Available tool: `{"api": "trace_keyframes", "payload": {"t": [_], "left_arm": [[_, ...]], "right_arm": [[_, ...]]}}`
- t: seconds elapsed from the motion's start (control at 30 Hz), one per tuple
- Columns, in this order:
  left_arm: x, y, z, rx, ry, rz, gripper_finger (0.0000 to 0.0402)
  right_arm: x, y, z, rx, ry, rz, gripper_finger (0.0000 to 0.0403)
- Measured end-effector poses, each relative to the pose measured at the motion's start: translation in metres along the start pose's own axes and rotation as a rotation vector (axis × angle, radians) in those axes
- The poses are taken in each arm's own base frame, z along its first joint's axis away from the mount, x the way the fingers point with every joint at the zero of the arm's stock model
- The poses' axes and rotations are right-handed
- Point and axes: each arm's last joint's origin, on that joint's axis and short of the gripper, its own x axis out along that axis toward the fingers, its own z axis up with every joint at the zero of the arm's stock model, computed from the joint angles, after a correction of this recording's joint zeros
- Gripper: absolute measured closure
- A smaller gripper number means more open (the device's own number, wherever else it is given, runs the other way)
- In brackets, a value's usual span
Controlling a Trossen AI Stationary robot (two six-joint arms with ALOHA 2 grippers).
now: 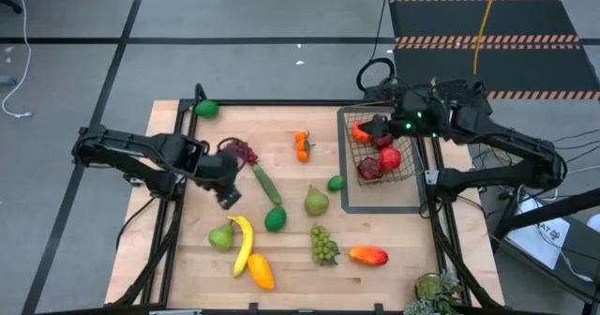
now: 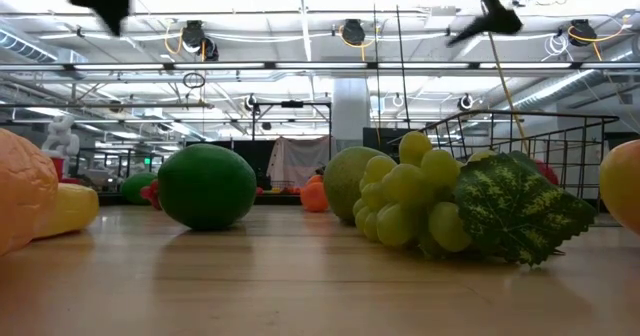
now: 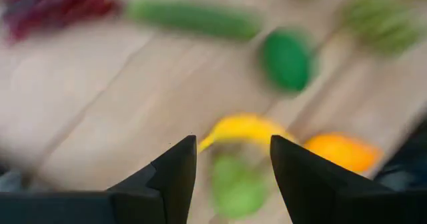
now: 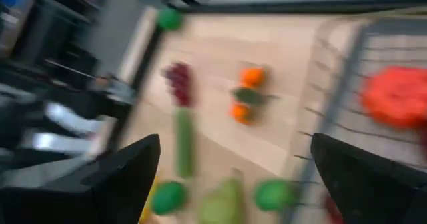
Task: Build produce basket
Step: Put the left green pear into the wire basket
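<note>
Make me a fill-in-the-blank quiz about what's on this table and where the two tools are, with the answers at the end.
1. The right tool hangs with fingers open over the wire ____.
2. The left tool hovers empty above the ____ tabletop.
3. The yellow banana lies beside a green ____.
4. The cucumber lies next to the ____ grapes.

Missing words: basket; wooden; pear; purple

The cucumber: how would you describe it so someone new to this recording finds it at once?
Start at the wooden table in the high view and go to its left-centre, just ahead of the left gripper. The cucumber lies there on a slant, between the purple grapes and a lime. It is the only long, thin, dark green piece; the other green pieces are round, pear-shaped or bunched.
</note>
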Motion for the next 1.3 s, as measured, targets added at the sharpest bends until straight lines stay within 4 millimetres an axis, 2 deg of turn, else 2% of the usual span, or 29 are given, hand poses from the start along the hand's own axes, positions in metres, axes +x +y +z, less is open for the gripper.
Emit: {"api": "trace_keyframes", "payload": {"t": [0.13, 0.23, 0.33, 0.5, 0.67, 0.8, 1.1, 1.3], "left_arm": [[0.009, 0.009, -0.013, -0.031, 0.1, 0.11, 0.0211], [0.018, 0.012, -0.02, -0.07, 0.154, 0.117, 0.0211], [0.036, 0.012, -0.024, -0.128, 0.222, 0.094, 0.0211], [0.069, 0.012, -0.032, -0.251, 0.357, 0.004, 0.0211], [0.09, 0.016, -0.038, -0.349, 0.404, -0.011, 0.021], [0.1, 0.017, -0.039, -0.392, 0.395, -0.025, 0.0196], [0.129, 0.018, -0.041, -0.41, 0.312, -0.121, 0.0122], [0.15, 0.031, -0.05, -0.455, 0.32, -0.067, 0.0108]], "right_arm": [[0.003, 0.025, -0.014, 0.001, -0.096, 0.08, 0.0022], [0.011, 0.039, -0.024, -0.012, -0.154, 0.108, 0.0022], [0.021, 0.051, -0.033, -0.031, -0.166, 0.136, 0.0022], [0.033, 0.061, -0.053, -0.086, -0.093, 0.149, 0.0022], [0.038, 0.061, -0.063, -0.181, -0.013, 0.133, 0.0022], [0.038, 0.056, -0.061, -0.279, 0.024, 0.119, 0.0022], [0.035, 0.043, -0.033, -0.463, 0.058, 0.172, 0.0022], [0.037, 0.032, -0.022, -0.568, 0.099, 0.173, 0.0022]]}}
